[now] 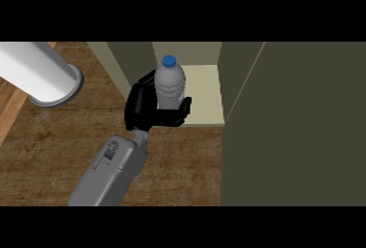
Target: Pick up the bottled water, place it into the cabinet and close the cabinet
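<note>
One hand in our view: our left hand (145,105), fingers curled round the upright bottled water (170,83) at the open cabinet (205,94).

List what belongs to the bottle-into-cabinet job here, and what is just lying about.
Job:
- bottled water
- left hand, curled round it
- cabinet
- cabinet door, open

Lying about:
- pale cylinder, upper left
- counter, wooden top
</note>
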Controlling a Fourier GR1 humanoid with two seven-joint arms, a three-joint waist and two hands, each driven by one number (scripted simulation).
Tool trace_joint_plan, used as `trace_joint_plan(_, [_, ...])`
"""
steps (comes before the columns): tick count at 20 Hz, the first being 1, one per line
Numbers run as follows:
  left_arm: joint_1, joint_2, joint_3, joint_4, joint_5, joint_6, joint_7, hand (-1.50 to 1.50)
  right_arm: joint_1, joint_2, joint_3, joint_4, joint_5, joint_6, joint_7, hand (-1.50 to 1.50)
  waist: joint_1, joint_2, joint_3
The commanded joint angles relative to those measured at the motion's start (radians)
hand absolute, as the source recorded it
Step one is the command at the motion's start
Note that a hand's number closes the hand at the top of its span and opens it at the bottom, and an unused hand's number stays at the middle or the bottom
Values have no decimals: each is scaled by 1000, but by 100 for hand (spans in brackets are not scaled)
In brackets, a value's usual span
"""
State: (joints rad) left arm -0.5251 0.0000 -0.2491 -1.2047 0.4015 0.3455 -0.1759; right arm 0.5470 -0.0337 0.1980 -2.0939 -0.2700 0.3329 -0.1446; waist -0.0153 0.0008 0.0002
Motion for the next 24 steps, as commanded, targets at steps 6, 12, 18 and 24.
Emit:
trace_joint_plan(6, [-297, 0, 24, 367, -26, 80, -78, 150, -54, 14, 11, 5, -2, -24, 18, -150, -9, 5, 0])
trace_joint_plan(12, [-475, 0, 53, 586, -43, 153, -93, 150, -7, -24, -6, -36, -54, 0, 50, -150, -19, 7, 0])
trace_joint_plan(18, [-592, 0, 67, 772, -20, 211, -133, 150, -14, 3, 43, 14, 9, -3, 4, -150, -37, 12, 0])
trace_joint_plan(24, [-618, 0, 125, 928, -63, 207, -239, 150, -41, -7, 15, 60, 1, 14, -24, -150, -35, 17, 0])
